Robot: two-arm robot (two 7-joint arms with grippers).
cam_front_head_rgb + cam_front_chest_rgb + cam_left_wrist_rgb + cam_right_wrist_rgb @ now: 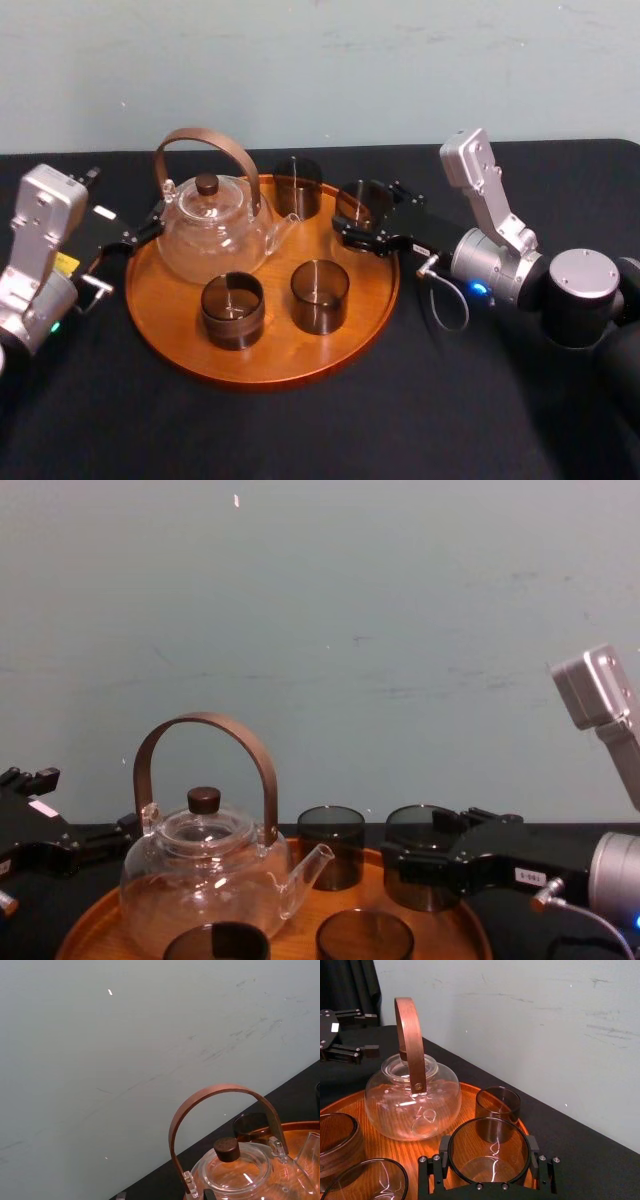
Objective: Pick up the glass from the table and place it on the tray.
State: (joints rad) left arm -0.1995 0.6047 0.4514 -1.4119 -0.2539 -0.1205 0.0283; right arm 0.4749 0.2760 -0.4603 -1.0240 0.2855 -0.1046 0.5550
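Although the black table takes up most of the head view, nothing on its bare cloth is left to collect. The work has moved to the round wooden tray at its middle. On the tray's left half stands a clear glass teapot with a bent wooden handle, and three smoked glasses are set down around it: one at the back and two at the front.

The fourth glass is the one being placed. It sits over the tray's right rear edge, just beside the back glass, with the right gripper clamped on it, one finger on each side of the glass. I cannot tell whether its base touches the wood or hangs a little above.

The left gripper is parked above the table just off the tray's left rim, fingers spread and empty.

By my reading this is the set-down step. The next move calls for lowering the glass flat inside the rim, then parting the fingers without nudging its neighbour.
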